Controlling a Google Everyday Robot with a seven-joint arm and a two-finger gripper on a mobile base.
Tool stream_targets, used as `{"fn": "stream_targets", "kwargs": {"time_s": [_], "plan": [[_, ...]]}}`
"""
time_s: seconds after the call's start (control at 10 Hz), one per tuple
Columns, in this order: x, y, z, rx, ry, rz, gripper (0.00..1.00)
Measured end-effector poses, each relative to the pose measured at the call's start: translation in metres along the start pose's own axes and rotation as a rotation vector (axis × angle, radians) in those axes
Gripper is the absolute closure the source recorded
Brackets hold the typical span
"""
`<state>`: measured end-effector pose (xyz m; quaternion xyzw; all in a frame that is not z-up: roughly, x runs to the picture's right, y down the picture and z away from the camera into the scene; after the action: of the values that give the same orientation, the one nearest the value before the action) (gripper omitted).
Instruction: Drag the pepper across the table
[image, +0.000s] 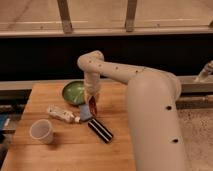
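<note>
The pepper is a small dark-red tapered thing near the middle of the wooden table. It hangs tip-down right under my gripper. The gripper points straight down at the end of the white arm, just right of a green bowl, and appears shut on the pepper's upper end. The pepper's lower tip is a little above the table surface, next to a small blue item. The gripper hides the pepper's upper part.
A green bowl sits at the back of the table. A white tube lies left of the gripper and a small blue item lies beside it. A black striped bar lies in front, and a white cup stands at the front left.
</note>
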<state>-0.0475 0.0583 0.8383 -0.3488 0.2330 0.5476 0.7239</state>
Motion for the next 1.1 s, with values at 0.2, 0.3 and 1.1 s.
{"fn": "stream_targets", "kwargs": {"time_s": [0.2,0.3,1.1], "plan": [[0.009,-0.044,-0.003,0.002,-0.001,0.072,1.0],[0.02,-0.071,0.0,-0.003,0.003,0.12,1.0],[0.1,-0.225,0.073,-0.062,0.081,0.44,0.98]]}}
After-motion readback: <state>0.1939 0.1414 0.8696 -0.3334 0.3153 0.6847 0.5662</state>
